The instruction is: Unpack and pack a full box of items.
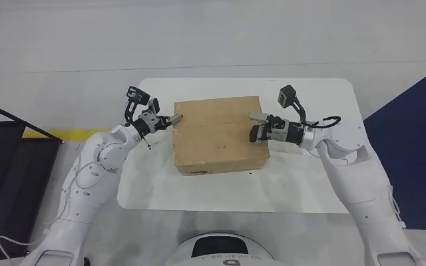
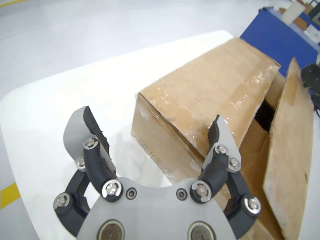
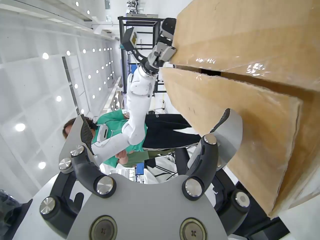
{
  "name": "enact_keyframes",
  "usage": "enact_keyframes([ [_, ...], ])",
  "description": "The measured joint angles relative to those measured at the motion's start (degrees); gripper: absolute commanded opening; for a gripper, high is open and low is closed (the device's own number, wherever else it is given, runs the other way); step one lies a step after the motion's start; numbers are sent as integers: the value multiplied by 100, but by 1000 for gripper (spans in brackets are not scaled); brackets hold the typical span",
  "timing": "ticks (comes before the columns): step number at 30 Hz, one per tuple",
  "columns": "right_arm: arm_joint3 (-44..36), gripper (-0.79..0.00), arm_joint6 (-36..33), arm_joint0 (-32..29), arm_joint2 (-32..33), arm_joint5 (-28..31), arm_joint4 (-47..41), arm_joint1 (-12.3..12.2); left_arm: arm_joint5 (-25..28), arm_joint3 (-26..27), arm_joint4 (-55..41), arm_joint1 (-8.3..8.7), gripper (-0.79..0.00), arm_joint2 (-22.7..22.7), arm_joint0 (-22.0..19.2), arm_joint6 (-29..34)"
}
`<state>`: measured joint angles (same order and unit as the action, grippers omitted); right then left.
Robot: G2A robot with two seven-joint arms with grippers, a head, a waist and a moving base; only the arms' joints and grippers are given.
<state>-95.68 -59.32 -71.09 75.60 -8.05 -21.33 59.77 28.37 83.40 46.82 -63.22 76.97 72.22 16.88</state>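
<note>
You are looking at a cardboard box (image 1: 219, 133) that is sitting in the middle of the white table (image 1: 319, 189), a little closer to the far edge than to the near edge.

Your left gripper (image 1: 170, 120) is hanging at the far left corner of the box, low over the table. In the left wrist view this gripper (image 2: 151, 122) is released: its fingers (image 2: 96, 128) are standing wide apart and gripping nothing, and the upper corner of the box is showing between them. From there, the taped flap (image 2: 212, 76) is lying flat with clear tape (image 2: 240, 96) along its edge. The other flap (image 2: 290, 151) is tilting upward, and a dark gap is showing between the two.

Your right gripper (image 1: 256, 128) is moving at the right side of the box, near its top edge. In the right wrist view this gripper (image 3: 154, 119) is also released, with the fingers spread and nothing between them. One finger (image 3: 225, 119) is lying just beside the edge of the nearer flap (image 3: 237, 116). It is possibly touching the cardboard, but you cannot tell this for sure.
</note>
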Motion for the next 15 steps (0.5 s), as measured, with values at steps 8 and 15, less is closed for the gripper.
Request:
enact_keyframes([
  [8,189,0,182,411,-469,48,123,74,152,716,-371,172,0,1084,895,-29],
  [15,623,0,696,797,-849,-136,766,131,136,1241,93,182,0,906,1201,87],
])
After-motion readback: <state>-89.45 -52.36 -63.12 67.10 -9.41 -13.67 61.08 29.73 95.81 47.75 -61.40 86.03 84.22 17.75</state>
